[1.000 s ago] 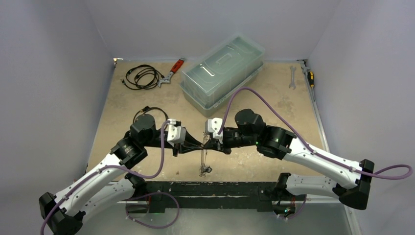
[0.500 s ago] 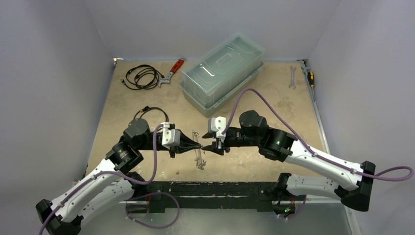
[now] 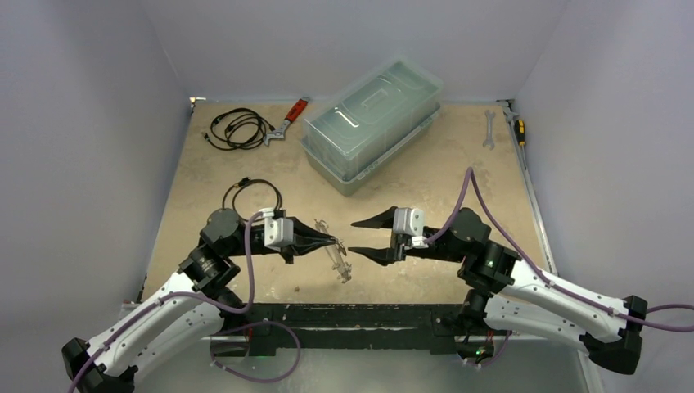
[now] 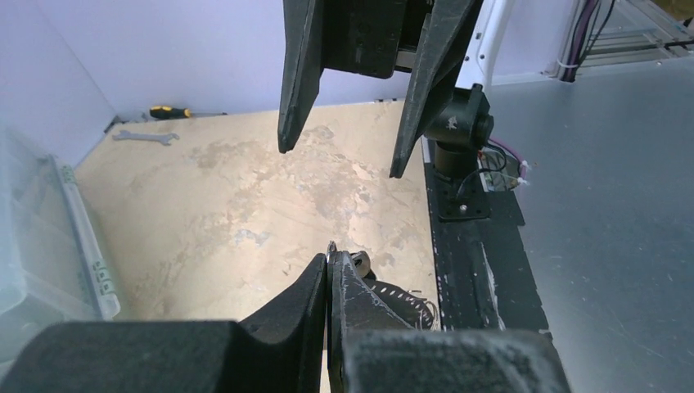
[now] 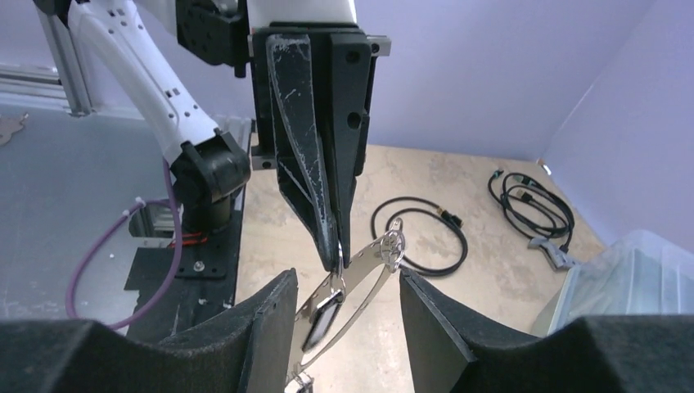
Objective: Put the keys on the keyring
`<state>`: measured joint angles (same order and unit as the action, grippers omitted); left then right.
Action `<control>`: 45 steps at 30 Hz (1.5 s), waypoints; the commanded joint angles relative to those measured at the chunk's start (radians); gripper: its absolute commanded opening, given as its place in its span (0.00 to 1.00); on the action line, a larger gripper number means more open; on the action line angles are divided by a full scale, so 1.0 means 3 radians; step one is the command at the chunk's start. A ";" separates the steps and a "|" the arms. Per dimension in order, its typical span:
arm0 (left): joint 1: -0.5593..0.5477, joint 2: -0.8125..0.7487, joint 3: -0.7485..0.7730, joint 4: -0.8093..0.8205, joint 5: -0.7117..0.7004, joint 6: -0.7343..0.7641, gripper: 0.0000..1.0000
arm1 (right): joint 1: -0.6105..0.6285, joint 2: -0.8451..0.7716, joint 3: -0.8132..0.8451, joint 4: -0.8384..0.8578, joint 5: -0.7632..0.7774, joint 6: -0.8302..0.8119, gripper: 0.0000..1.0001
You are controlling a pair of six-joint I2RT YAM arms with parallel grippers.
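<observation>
Silvery keyring (image 3: 336, 259) hangs at lower centre of the overhead frame, pinched in the closed left gripper (image 3: 331, 241), while the right gripper (image 3: 358, 237) stands open beside it

You have two arms bolted at the near edge of the worktop (image 3: 458, 180): the left arm (image 3: 164, 301) and the right arm (image 3: 556, 285). That gives you two grippers, the left gripper (image 3: 334, 242) and the right gripper (image 3: 355, 236). There is one keyring (image 5: 368, 282). On it you can count one key (image 5: 325, 313) with a dark tag for certain; any others are too small to count. One clear lidded box (image 3: 372, 123) sits toward the far edge. You have two black cables: one coiled cable (image 3: 237, 128) near the far left corner and one cable loop (image 3: 239, 185) by the left arm. You have three hand tools: one red-handled wrench (image 3: 288, 119) by the far edge, and one silver spanner (image 3: 489, 128) and one screwdriver (image 3: 518, 128) near the far right corner.
</observation>
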<state>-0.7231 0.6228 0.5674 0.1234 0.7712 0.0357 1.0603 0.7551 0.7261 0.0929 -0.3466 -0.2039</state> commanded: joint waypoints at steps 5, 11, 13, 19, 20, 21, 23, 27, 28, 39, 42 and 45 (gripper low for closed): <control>-0.0004 -0.0244 -0.0146 0.0648 -0.0001 -0.0213 0.00 | 0.0012 0.0022 -0.0035 0.0319 0.0014 0.0036 0.50; -0.0003 -0.0168 -0.0124 0.0707 0.0210 -0.0283 0.00 | 0.0014 0.0136 0.0002 0.0309 -0.0131 0.0021 0.43; -0.0003 -0.0156 -0.0132 0.0731 0.0237 -0.0307 0.00 | 0.0014 0.0179 0.0016 0.0310 -0.0164 0.0019 0.42; -0.0003 -0.0168 -0.0122 0.0683 0.0242 -0.0293 0.00 | 0.0014 0.0285 0.0059 0.0319 -0.0319 0.0006 0.35; -0.0004 -0.0169 -0.0118 0.0672 0.0242 -0.0288 0.00 | 0.0014 0.0298 0.0066 0.0319 -0.0341 0.0001 0.34; -0.0001 -0.0164 -0.0113 0.0653 0.0242 -0.0276 0.00 | 0.0014 0.0311 0.0070 0.0319 -0.0356 -0.0004 0.32; -0.0001 -0.0150 -0.0098 0.0634 0.0247 -0.0268 0.00 | 0.0014 0.0332 0.0079 0.0314 -0.0372 -0.0005 0.26; 0.0002 -0.0134 -0.0088 0.0626 0.0259 -0.0281 0.00 | 0.0014 0.0364 0.0095 0.0295 -0.0405 -0.0016 0.06; 0.0001 -0.0137 -0.0090 0.0637 0.0257 -0.0291 0.00 | 0.0011 0.0365 0.0095 0.0291 -0.0416 -0.0016 0.01; 0.0002 -0.0118 -0.0116 0.0755 0.0246 -0.0371 0.00 | 0.0014 0.0403 0.0111 0.0303 -0.0465 -0.0034 0.00; 0.0005 -0.0110 -0.0122 0.0773 0.0247 -0.0388 0.00 | 0.0014 0.0463 0.0121 0.0331 -0.0480 -0.0031 0.00; 0.0006 -0.0092 -0.0122 0.0792 0.0252 -0.0398 0.00 | 0.0014 0.0528 0.0138 0.0359 -0.0508 -0.0031 0.00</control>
<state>-0.7223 0.5934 0.5213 0.2779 0.8341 -0.0681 1.0603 0.8909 0.7197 0.1551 -0.4686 -0.2047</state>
